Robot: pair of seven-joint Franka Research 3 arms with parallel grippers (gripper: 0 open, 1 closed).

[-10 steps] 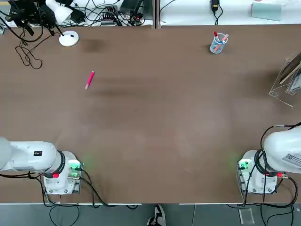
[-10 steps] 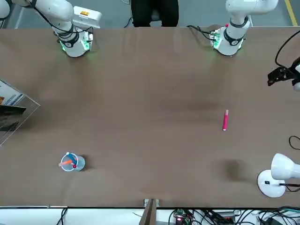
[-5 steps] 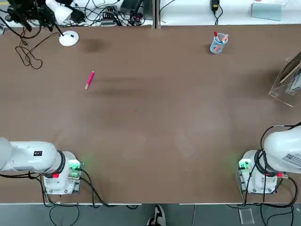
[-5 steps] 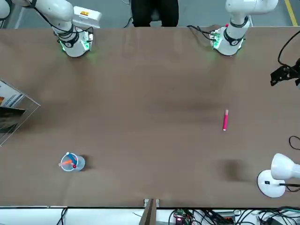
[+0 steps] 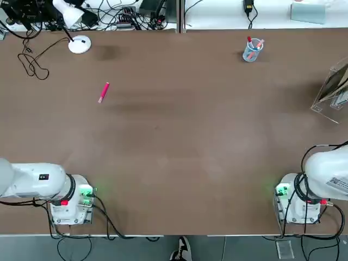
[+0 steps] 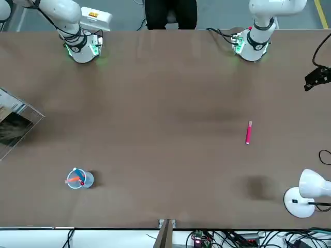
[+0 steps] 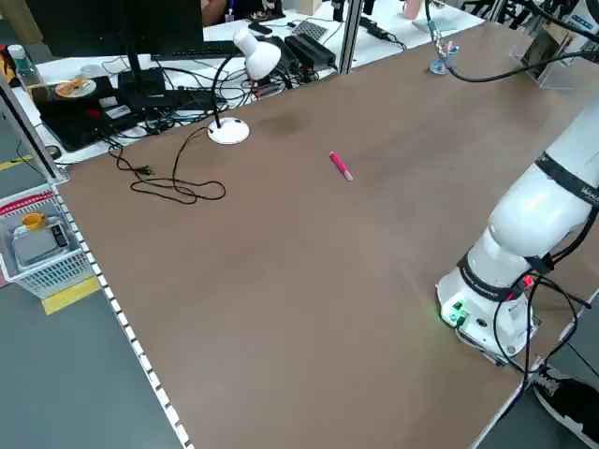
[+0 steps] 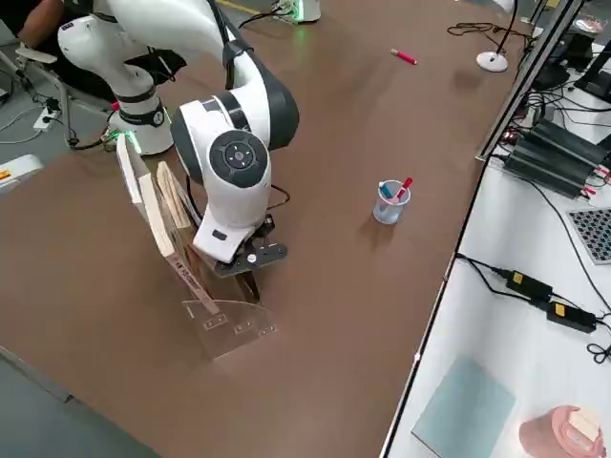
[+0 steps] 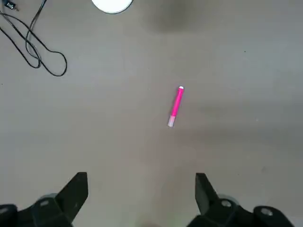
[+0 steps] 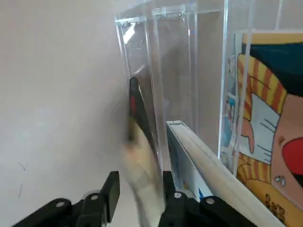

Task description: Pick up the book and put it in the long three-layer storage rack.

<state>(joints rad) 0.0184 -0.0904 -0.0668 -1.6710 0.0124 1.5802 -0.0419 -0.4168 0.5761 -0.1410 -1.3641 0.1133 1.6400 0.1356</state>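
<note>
Already inside the long three-layer storage rack (image 10: 156, 28) at the far right edge of the table (image 5: 179, 136): the book (image 10: 141, 142), seen edge-on and blurred in the right wrist view. Stands on a thin edge, long axis running from between the fingers into the slot, leaning along a slanted clear divider. Sits on the side away from a white-edged book (image 10: 203, 161) and a cartoon-covered book (image 10: 265, 118); exact tier hard to tell. From the front, reads as a broad tilted dark patch (image 6: 13, 129) behind the clear wall (image 6: 28, 111). Right gripper (image 10: 140, 182) right at the rack's mouth, fingers (image 10: 113, 189) narrowly parted either side of the book, gap wider than the thin spine, so no firm clamp visible. Right arm bent over sharply, wrist low beside the rack (image 8: 229, 329), gripper (image 8: 243, 260) angled down toward the slots. Left gripper (image 9: 141, 182) high over the table's far left, pointing straight down, fingers (image 9: 78, 184) spread wide and empty, a pink pen (image 9: 175, 106) lying on the table below. Against half a second back: was a thin flat dark band from the front, now wider and slanted; left gripper (image 6: 316, 77) shifted further toward that picture's right edge. Pen cup (image 5: 252, 50) and desk lamp (image 5: 79, 44) unmoved.
</note>
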